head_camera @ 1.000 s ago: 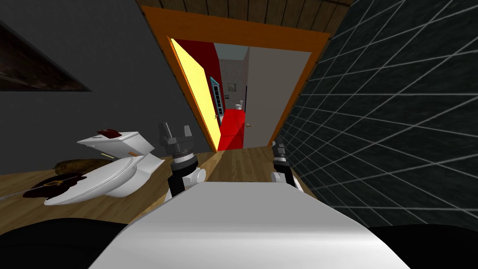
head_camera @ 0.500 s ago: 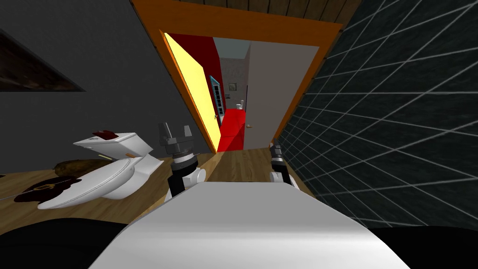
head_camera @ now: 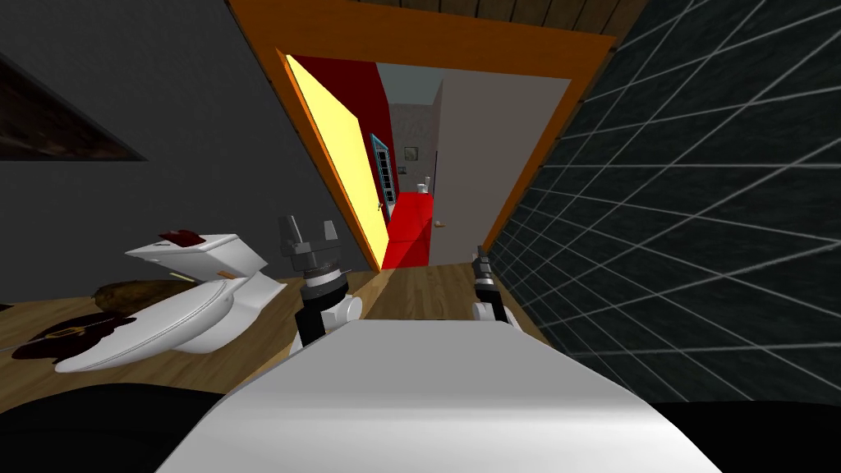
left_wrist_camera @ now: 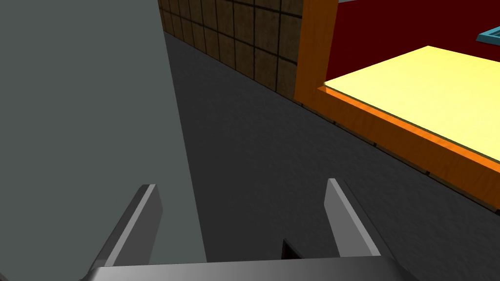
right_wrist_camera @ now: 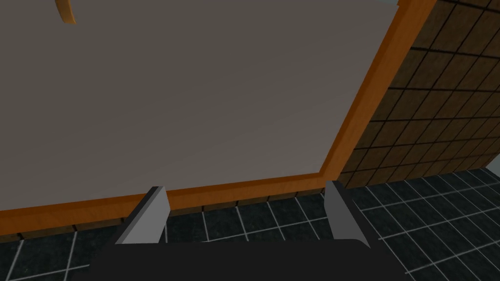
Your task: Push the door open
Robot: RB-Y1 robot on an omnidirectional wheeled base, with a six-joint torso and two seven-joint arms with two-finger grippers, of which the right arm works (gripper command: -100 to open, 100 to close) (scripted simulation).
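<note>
A yellow door (head_camera: 341,156) stands swung inward along the left side of an orange door frame (head_camera: 427,43). The opening beyond shows a red floor (head_camera: 409,230) and a grey wall (head_camera: 484,156). My left gripper (head_camera: 308,227) is open in front of the dark wall, just left of the frame. In the left wrist view its open fingers (left_wrist_camera: 146,205) point at that wall, with the yellow door (left_wrist_camera: 439,83) off to one side. My right gripper (head_camera: 480,256) hangs near the frame's right post. It is open (right_wrist_camera: 244,191) and empty, facing the frame's edge (right_wrist_camera: 371,88).
A white toilet (head_camera: 193,287) with its lid down stands on the wooden floor at my left, beside a dark rug (head_camera: 70,335). A dark tiled wall (head_camera: 698,213) runs close along my right. The wooden floor (head_camera: 427,287) leads into the doorway.
I have moved a little closer to the doorway, which looks larger. The toilet has slid left in the picture. Both grippers stay open.
</note>
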